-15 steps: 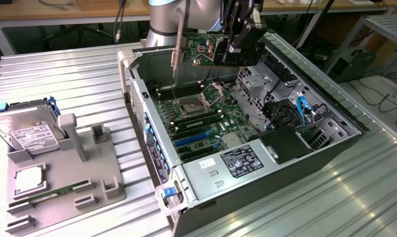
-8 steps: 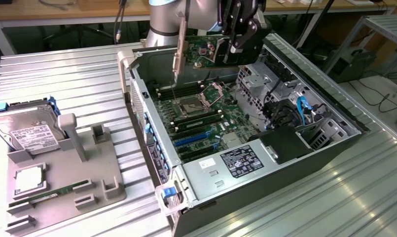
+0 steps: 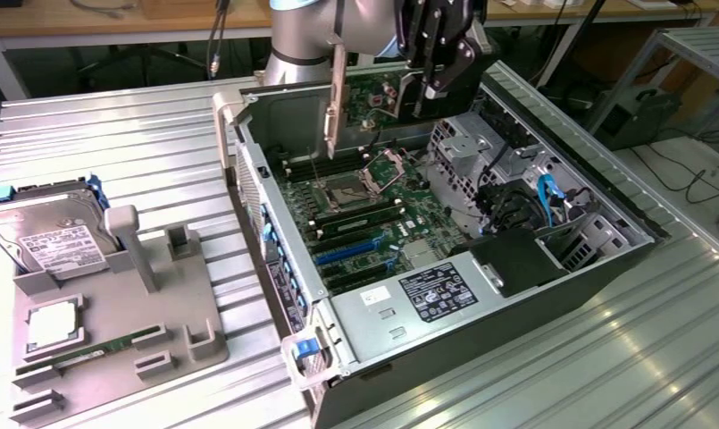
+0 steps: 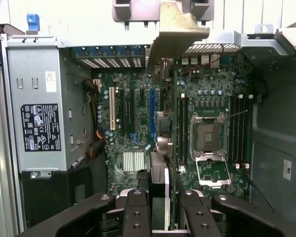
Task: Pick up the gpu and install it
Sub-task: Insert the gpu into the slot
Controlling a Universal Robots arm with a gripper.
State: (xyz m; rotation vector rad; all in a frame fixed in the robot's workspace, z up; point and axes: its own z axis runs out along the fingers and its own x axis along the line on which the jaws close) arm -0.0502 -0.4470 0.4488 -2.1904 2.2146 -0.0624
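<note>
Gripper (image 4: 162, 197) pinching gpu (image 4: 158, 178) edge-on, above motherboard (image 4: 138, 143). Card's long axis parallel w/ blue slot (image 4: 151, 112), just beside it, socket side. Bracket (image 4: 175, 29) toward case back wall.

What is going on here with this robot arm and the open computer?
The arm's gripper is shut on the gpu, holding the card on edge with its pale metal bracket hanging down. The card is above the motherboard inside the open computer case and is not yet seated in a slot. A hard drive sits in the grey holder at the exterior view's left.
</note>
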